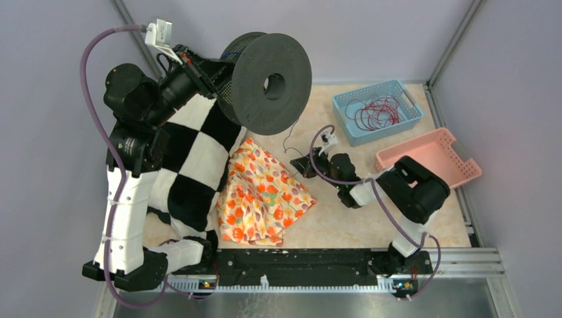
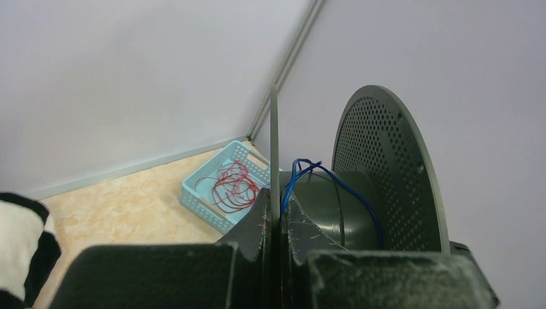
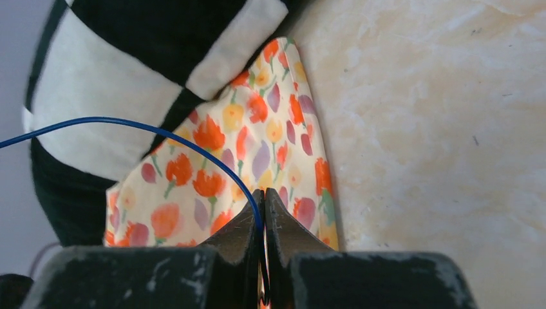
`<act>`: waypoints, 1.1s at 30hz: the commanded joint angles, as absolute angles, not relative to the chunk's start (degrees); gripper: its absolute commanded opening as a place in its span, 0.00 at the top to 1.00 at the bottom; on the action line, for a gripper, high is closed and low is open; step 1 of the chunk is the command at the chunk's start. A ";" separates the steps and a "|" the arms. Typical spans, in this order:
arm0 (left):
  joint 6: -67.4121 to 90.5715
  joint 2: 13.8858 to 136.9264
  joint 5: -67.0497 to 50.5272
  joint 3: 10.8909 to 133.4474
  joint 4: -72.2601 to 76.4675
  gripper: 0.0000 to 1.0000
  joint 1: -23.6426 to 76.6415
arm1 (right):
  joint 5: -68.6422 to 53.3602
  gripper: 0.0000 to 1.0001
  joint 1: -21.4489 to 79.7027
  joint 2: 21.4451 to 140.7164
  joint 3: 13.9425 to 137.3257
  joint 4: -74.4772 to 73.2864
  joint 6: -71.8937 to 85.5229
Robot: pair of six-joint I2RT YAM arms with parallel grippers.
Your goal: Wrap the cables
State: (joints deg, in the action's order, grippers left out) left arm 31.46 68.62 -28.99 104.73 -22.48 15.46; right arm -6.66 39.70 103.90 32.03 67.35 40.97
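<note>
Left gripper [image 1: 213, 74], seen from above, is raised high over the table [image 1: 371, 218] and clamped on the rim of a large dark perforated spool [image 1: 272, 83]. A thin cable [image 1: 289, 136] drops from the spool to the right gripper [image 1: 299, 165], which sits low near the edge of a floral cloth [image 1: 262, 195]. A black-and-white checkered cloth [image 1: 199, 159] lies beside the floral one. At the far right a blue basket [image 1: 368, 89] holds a tangle of red wires [image 1: 376, 112], and a pink basket [image 1: 427, 158] stands next to it. From the left wrist, the fingers [image 2: 257, 222] press tight against the near flange, with blue cable [image 2: 302, 168] looped on the spool's hub. From the right wrist, the jaws are nearly together, pinching the blue cable [image 3: 161, 132], which arcs up and away to the left above both cloths.
</note>
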 commanded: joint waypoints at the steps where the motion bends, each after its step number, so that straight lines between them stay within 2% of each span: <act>1: 31.46 66.63 -17.98 101.14 -17.25 1.00 15.52 | -8.58 1.00 42.29 93.04 32.93 50.58 29.19; 9: 28.99 70.97 -6.70 98.31 -16.57 1.00 15.55 | -10.27 1.00 53.02 73.50 38.14 11.32 6.96; 18: 25.07 76.87 3.43 92.10 -11.80 1.00 15.56 | -16.95 1.00 55.60 56.96 48.47 -22.99 -2.15; 26: 16.54 80.28 20.86 89.96 -12.24 1.00 18.35 | -28.15 1.00 55.63 53.15 61.63 -30.97 -1.19; 33: 12.51 80.91 24.86 84.53 -11.84 1.00 19.25 | -30.61 1.00 55.59 54.20 80.10 -35.28 -6.87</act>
